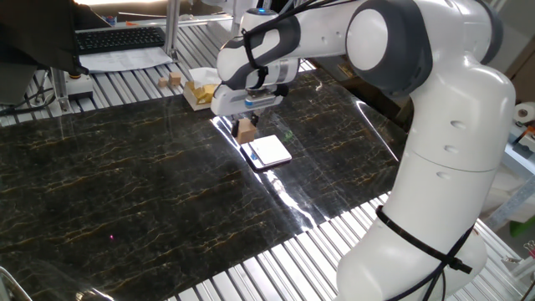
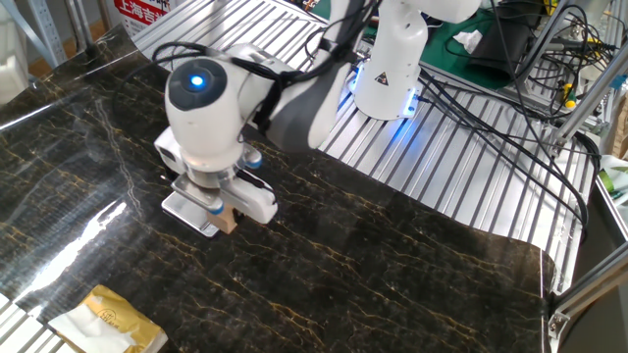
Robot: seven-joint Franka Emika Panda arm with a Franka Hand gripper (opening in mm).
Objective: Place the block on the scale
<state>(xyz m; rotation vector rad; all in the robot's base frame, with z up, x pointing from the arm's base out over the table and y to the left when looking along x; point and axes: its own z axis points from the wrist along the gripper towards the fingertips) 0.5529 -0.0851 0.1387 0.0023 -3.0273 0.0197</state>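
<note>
The block (image 1: 246, 131) is a small tan wooden cube held between my gripper's fingers; it also shows in the other fixed view (image 2: 228, 219). My gripper (image 1: 247, 127) is shut on it and holds it just above the dark table, at the near-left edge of the scale (image 1: 270, 151). The scale is a thin square plate with a shiny white top and dark rim. In the other fixed view my gripper (image 2: 223, 211) covers part of the scale (image 2: 186, 210).
A tan box with yellow material (image 1: 199, 88) and a tiny wooden block (image 1: 174, 81) lie behind the dark mat, near a keyboard (image 1: 119, 38). A tan packet (image 2: 110, 318) lies at the mat's near corner. Cables (image 2: 481, 108) run over the ribbed metal table.
</note>
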